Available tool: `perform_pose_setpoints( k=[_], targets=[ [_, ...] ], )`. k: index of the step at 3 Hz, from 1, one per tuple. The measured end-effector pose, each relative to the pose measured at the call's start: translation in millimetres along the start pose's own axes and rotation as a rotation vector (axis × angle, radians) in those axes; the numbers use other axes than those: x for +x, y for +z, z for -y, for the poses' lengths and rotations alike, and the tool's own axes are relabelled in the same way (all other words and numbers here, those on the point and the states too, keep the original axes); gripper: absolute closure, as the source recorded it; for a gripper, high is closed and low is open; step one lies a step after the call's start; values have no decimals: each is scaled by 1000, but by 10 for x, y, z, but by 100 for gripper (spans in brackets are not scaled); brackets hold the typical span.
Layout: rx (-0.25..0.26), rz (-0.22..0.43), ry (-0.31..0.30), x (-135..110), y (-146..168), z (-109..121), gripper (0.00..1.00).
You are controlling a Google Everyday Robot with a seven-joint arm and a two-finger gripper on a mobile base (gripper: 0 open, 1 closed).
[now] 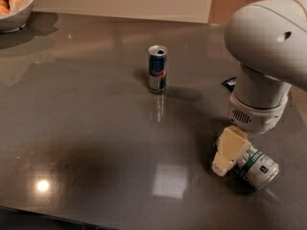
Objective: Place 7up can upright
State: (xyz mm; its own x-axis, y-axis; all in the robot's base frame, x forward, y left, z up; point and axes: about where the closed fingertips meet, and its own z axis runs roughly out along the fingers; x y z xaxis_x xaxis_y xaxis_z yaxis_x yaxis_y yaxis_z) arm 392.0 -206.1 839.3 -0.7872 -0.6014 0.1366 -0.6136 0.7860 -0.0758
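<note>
Rightward of and nearer than the slim upright blue-and-silver can [157, 69], the cream gripper [229, 155] is open at the white-and-green 7up can [258, 165], lying sideways on the dark counter [86, 143]

Pincer [229, 158] low at table [96, 143] R side; blue can [157, 68] mid-table, open room btwn.

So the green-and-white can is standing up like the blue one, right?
No. The camera view shows the white-and-green soda can lying on its side by the end effector, lower right. The slim blue-and-silver can stands upright.
</note>
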Motion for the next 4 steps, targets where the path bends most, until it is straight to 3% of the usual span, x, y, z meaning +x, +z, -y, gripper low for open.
perform_pose_setpoints(
  k=[1, 3, 4],
  targets=[
    [-10, -1, -6, -77, 19, -21, 18],
    [-47, 34, -45, -188, -117, -174, 64],
    [-80, 93, -115, -329, -312, -282, 88]
  ],
)
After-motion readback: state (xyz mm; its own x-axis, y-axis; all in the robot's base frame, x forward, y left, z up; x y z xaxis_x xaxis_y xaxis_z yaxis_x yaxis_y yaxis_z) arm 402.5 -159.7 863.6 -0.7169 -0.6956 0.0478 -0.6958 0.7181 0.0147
